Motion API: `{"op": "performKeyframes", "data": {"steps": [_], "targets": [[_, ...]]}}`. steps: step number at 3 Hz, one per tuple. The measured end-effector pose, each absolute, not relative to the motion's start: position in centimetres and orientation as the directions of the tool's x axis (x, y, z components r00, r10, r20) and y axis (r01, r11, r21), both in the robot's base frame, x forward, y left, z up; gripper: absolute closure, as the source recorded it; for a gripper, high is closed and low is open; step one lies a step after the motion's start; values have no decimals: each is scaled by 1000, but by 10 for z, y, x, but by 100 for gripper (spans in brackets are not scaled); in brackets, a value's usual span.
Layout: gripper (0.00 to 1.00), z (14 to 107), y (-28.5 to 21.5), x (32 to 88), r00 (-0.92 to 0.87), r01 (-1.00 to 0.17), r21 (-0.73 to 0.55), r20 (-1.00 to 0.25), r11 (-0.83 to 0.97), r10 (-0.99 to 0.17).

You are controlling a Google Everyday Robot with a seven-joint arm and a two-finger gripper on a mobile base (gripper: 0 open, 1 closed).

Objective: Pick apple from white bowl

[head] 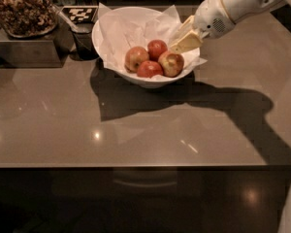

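Note:
The white bowl (144, 80), lined with crumpled white paper, stands at the back middle of the counter and holds several apples. The apple (135, 58), pinkish-red with a pale yellow-green patch, lies at the bowl's left. Two small deep-red apples (157, 48) (149, 69) and a red-and-yellow apple (171, 63) lie beside it. My gripper (177, 41) reaches in from the upper right, over the bowl's right rim. Its pale fingers are open, with the tips just above and right of the red-and-yellow apple. It holds nothing and is apart from the apple.
A clear container of brown nuts (20, 8) sits on a grey box (24, 50) at the back left. A black-and-white checkered tag (80, 13) lies left of the bowl. The counter's front edge (136, 166) runs across the lower half.

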State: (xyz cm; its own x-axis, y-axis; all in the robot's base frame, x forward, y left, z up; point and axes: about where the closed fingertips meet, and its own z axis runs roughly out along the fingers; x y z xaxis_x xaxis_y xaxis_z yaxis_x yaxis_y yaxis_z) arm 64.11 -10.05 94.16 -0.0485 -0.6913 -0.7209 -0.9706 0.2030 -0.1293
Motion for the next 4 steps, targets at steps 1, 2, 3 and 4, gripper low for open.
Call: {"op": "performKeyframes", "data": {"steps": [1,2,3,4], "targets": [[43,933,-89,647,-36,-979,-111,-727,169,-686],[23,926,-89,647,-44,-983,-93,-721,160,-692],[26,922,-95,647,-57,-983,-83,-711,163,-701],[23,910,-105,653,-64,-985,-73,-682,156,-728]]}}
